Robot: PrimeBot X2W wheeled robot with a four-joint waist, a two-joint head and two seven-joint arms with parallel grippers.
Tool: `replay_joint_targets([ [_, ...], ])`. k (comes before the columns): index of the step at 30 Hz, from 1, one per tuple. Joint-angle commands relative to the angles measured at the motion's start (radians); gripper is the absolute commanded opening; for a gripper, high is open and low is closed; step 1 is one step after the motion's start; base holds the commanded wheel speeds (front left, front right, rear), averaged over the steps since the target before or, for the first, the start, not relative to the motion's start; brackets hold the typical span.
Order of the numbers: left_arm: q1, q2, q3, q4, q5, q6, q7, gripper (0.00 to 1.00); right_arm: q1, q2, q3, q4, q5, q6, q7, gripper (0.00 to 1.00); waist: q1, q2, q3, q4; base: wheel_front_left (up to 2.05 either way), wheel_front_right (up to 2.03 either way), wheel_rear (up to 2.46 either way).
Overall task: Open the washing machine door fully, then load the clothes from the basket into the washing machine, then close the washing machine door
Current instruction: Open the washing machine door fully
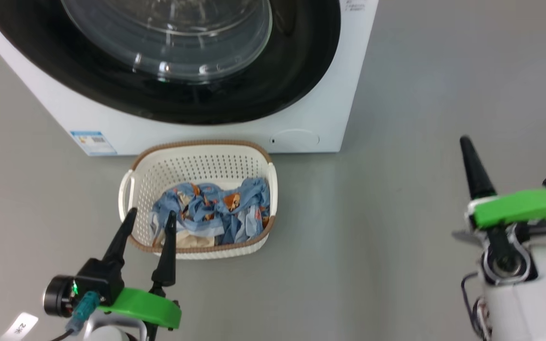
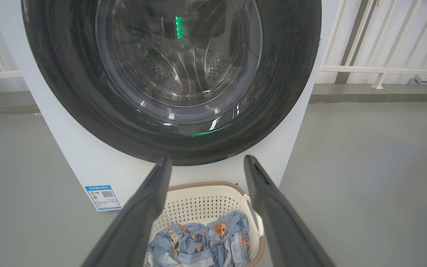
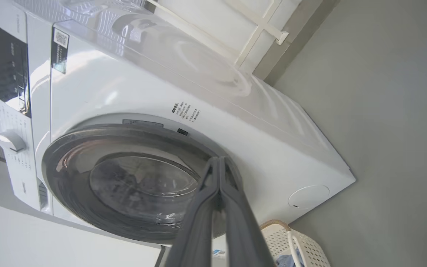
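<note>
The white washing machine (image 1: 206, 128) stands ahead with its round black door (image 1: 263, 85) slightly ajar; the glass window (image 2: 180, 55) shows the steel drum behind it. On the floor before it sits the cream basket (image 1: 197, 163) holding the blue printed clothes (image 1: 216, 208) and a cream piece. My left gripper (image 1: 152, 215) hovers open over the basket's near left rim, nothing between its fingers (image 2: 150, 200). My right gripper (image 1: 466, 141) is shut and empty, off to the right of the machine, pointing at the door's edge (image 3: 219, 159) in its wrist view.
Grey floor (image 1: 420, 142) spreads around the machine and basket. A blue label sticker (image 1: 94, 142) and a round flap (image 1: 296, 139) sit low on the machine's front. A white railing (image 2: 384, 55) runs along the wall behind.
</note>
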Motion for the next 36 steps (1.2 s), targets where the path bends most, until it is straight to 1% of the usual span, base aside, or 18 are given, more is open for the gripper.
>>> replay_joint_targets([
  [1,-0.035,0.014,0.026,-0.029,-0.005,0.01,-0.009,1.0,-0.043,0.002,0.011,-0.017,0.036,0.002,0.016,0.0,0.0,0.0,0.038,0.017,0.0,0.0,0.0],
  [4,-0.054,0.014,0.018,-0.037,-0.009,0.011,-0.009,1.0,-0.115,0.0,-0.029,0.022,0.147,0.002,0.077,0.0,0.0,0.0,0.07,0.027,0.0,0.0,0.0],
  [10,-0.092,0.014,-0.003,-0.047,-0.017,0.011,-0.009,1.0,-0.282,-0.019,-0.099,0.112,0.298,0.002,0.174,0.0,0.0,0.0,0.129,0.047,0.0,0.0,0.0],
  [17,-0.134,0.014,-0.027,-0.05,-0.023,0.008,-0.009,1.0,-0.477,-0.048,-0.121,0.201,0.374,0.002,0.264,0.0,0.0,0.0,0.194,0.07,0.0,0.0,0.0],
  [24,-0.18,0.014,-0.046,-0.056,-0.031,0.007,-0.009,1.0,-0.668,-0.081,-0.095,0.286,0.38,0.002,0.343,0.0,0.0,0.0,0.259,0.092,0.0,0.0,0.0],
  [26,-0.192,0.014,-0.051,-0.059,-0.033,0.007,-0.009,1.0,-0.719,-0.093,-0.069,0.311,0.357,0.002,0.364,0.0,0.0,0.0,0.275,0.098,0.0,0.0,0.0],
  [30,-0.215,0.014,-0.059,-0.062,-0.049,0.005,-0.009,1.0,-0.817,-0.097,-0.035,0.365,0.327,0.002,0.393,0.0,0.0,0.0,0.3,0.111,0.0,0.0,0.0],
  [36,-0.233,0.014,-0.072,-0.066,-0.063,0.006,-0.009,1.0,-0.914,-0.102,-0.02,0.443,0.303,0.002,0.409,0.0,0.0,0.0,0.317,0.131,0.0,0.0,0.0],
])
